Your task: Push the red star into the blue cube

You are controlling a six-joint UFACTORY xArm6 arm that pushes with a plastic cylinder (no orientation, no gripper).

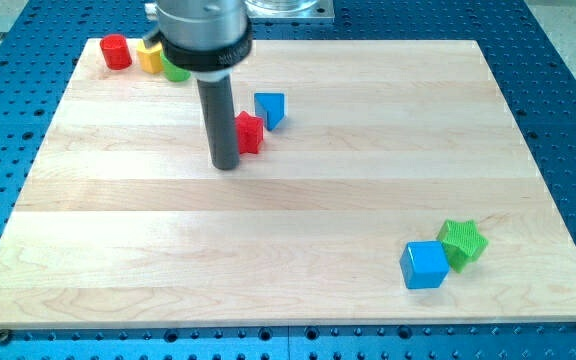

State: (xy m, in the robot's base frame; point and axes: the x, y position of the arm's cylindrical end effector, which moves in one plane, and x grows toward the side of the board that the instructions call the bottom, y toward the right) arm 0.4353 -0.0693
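The red star (250,133) lies on the wooden board (288,190) a little left of centre toward the view's top. My tip (226,164) touches its left side, just below and left of it. A blue block, triangular in shape (270,108), sits just up and right of the red star. The blue cube (425,264) lies far off at the view's lower right, touching a green star (463,242).
At the view's top left corner stand a red cylinder (116,51), a yellow block (149,55) and a green block (176,70), partly hidden behind the arm. The board rests on a blue perforated table (568,120).
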